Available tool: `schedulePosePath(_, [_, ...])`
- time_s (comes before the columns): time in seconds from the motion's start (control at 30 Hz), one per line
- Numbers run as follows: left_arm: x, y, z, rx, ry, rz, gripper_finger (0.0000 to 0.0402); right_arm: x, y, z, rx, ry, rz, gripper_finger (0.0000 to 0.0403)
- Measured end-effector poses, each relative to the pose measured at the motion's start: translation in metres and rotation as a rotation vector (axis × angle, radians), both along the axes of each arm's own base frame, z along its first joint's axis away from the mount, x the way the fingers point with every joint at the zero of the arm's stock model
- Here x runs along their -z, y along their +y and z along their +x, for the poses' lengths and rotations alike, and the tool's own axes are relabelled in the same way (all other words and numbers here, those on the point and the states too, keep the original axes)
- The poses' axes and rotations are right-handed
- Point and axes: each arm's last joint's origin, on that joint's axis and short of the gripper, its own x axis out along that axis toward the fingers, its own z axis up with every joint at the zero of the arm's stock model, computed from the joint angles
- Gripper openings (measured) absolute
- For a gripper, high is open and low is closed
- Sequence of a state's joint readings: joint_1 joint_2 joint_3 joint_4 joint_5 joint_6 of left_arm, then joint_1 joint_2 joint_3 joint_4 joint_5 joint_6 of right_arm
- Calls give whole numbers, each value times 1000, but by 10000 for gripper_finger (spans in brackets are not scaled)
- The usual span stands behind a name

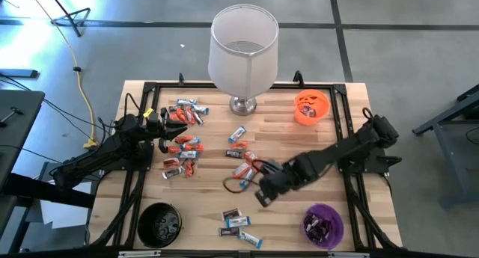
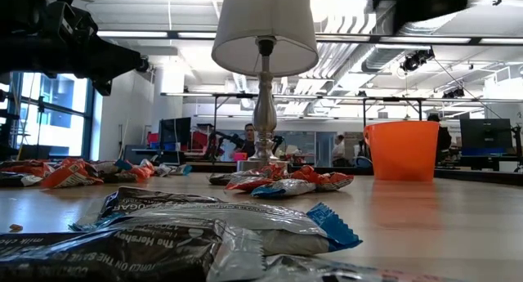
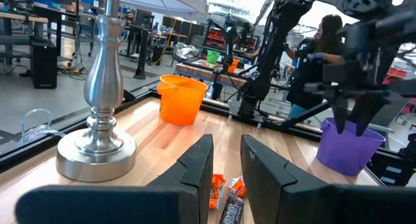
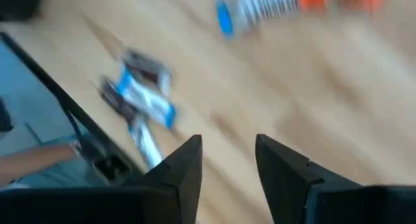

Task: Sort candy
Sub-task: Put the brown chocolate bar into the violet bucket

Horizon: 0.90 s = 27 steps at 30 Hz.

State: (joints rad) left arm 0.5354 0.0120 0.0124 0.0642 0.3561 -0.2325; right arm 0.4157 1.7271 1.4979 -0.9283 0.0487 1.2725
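Observation:
Small wrapped candy bars lie flat on the wooden table in three loose groups: orange-red and blue-white ones at the left (image 1: 183,149), a middle group (image 1: 243,164) and a few dark and blue-white ones at the near edge (image 1: 238,224). My left gripper (image 1: 166,131) hovers over the left group, open and empty (image 3: 226,160). My right gripper (image 1: 260,197) is moving above bare wood between the middle and near groups, open and empty (image 4: 227,158). The right wrist view shows blue-white candy (image 4: 146,94) ahead of its fingers.
A silver lamp with a white shade (image 1: 243,37) stands at the far middle. An orange bowl (image 1: 311,107) sits far right. A purple bowl (image 1: 323,224) holding dark candy is near right, and a black bowl (image 1: 159,224) near left. A black frame (image 1: 135,161) edges the table.

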Motion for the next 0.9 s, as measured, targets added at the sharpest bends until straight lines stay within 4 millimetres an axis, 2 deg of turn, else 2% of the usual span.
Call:
schedulePosePath(0.17, [0,0,0,0,0,0,65,-2,-33,17,-129,-98,-189,138])
schedulePosePath(0.27, [0,0,0,0,0,0,64,3,-47,25,-296,-108,-300,138])
schedulePosePath(0.43, [0,0,0,0,0,0,65,22,-59,48,-620,-148,-476,138])
schedulePosePath(0.6, [0,0,0,0,0,0,65,46,-73,73,-803,-174,-604,138])
schedulePosePath(0.73, [0,0,0,0,0,0,65,64,-92,86,-828,-143,-670,138])
schedulePosePath(0.9, [0,0,0,0,0,0,65,83,-124,95,-676,-94,-616,138])
